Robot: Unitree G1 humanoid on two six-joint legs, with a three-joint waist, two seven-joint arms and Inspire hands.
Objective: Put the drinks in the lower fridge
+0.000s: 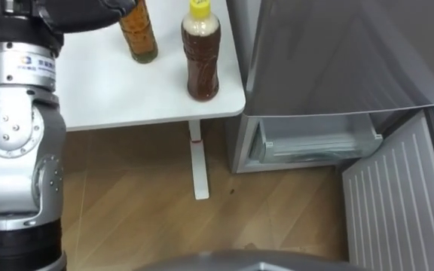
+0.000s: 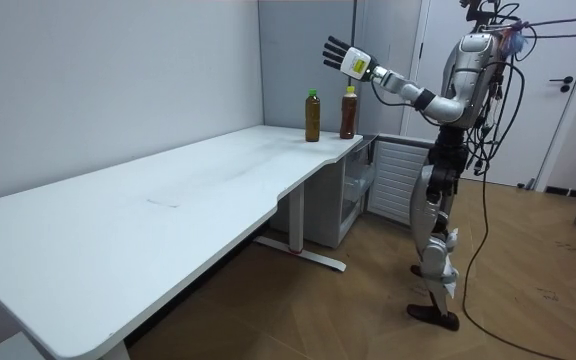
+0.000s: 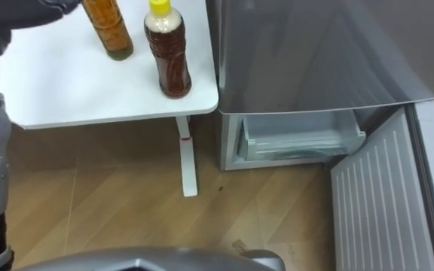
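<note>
Fingers (image 2: pixel 330 46) spread on left hand (image 2: pixel 348 60), amber bottle (image 1: pixel 139 36), yellow-capped brown bottle (image 1: pixel 200 59)

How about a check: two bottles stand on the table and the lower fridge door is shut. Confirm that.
Not quite. The lower fridge door is open, swung out, as the left eye view shows. The two bottles do stand on the table.

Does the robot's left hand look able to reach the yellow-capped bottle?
Probably yes: the left hand hangs open above the table, close to the yellow-capped bottle, with nothing between them.
</note>
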